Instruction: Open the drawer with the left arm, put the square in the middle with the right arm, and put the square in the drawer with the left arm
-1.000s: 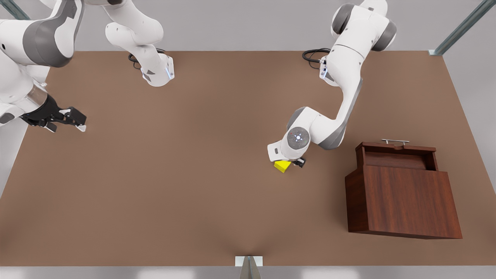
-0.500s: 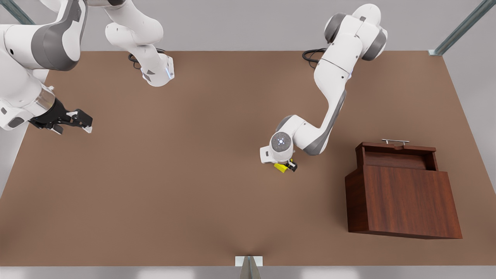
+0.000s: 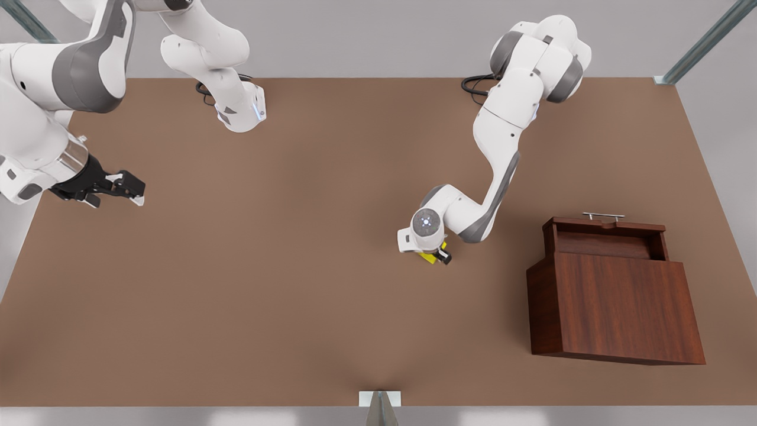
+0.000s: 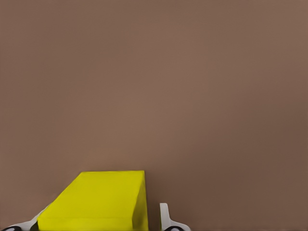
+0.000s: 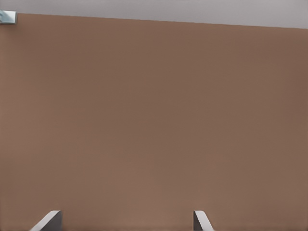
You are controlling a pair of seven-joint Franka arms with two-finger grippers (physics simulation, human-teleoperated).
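Observation:
The yellow square (image 3: pixel 427 257) rests on the brown table near the middle, and in the left wrist view the square (image 4: pixel 96 202) lies between my left gripper's fingertips (image 4: pixel 166 219). My left gripper (image 3: pixel 436 255) points down over it and is open, with a small gap beside the cube. The drawer (image 3: pixel 609 236) of the reddish-brown cabinet (image 3: pixel 615 307) is pulled out, its silver handle (image 3: pixel 603 216) facing the far side. My right gripper (image 3: pixel 133 192) waits open above the table at the front view's left, and in its own wrist view the right gripper (image 5: pixel 125 224) holds nothing.
The cabinet stands at the front view's right, a short way from the cube. Both arm bases (image 3: pixel 239 112) sit at the table's far edge. Bare brown tabletop (image 3: pixel 266 266) stretches between the two grippers.
My left gripper has shifted slightly over the yellow cube and come down a little around it. My right gripper has drifted slightly toward the front view's right.

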